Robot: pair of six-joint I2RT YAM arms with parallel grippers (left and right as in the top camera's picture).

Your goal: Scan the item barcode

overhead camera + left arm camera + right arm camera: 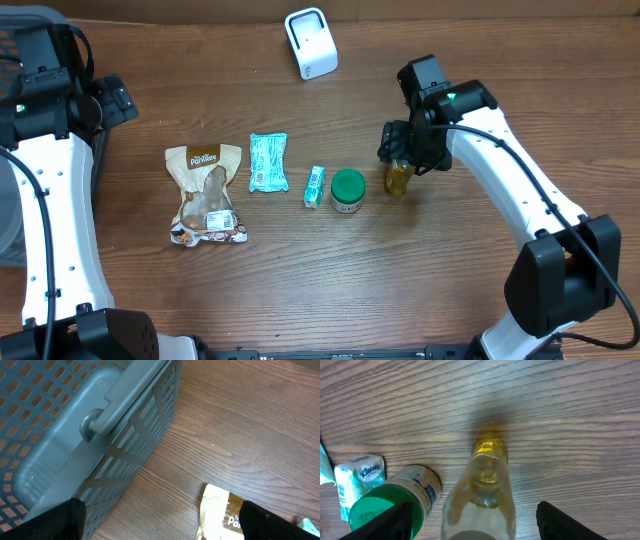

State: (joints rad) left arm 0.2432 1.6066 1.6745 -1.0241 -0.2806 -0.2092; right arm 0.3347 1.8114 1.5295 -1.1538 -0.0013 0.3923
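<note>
Could have knocked the bottle (487, 477), right of centre and just right of the jar (395, 502), into it by closing off-centre, with right gripper (474, 510) fingers spread around it, left gripper (165, 520) spread too.

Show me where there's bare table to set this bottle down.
Bare wood: the strip between the scanner and the teal packet, and the front edge below the snack bag. Crowded: tissue pack, green-lidded jar and bottle sit close together, right gripper around the bottle.
</note>
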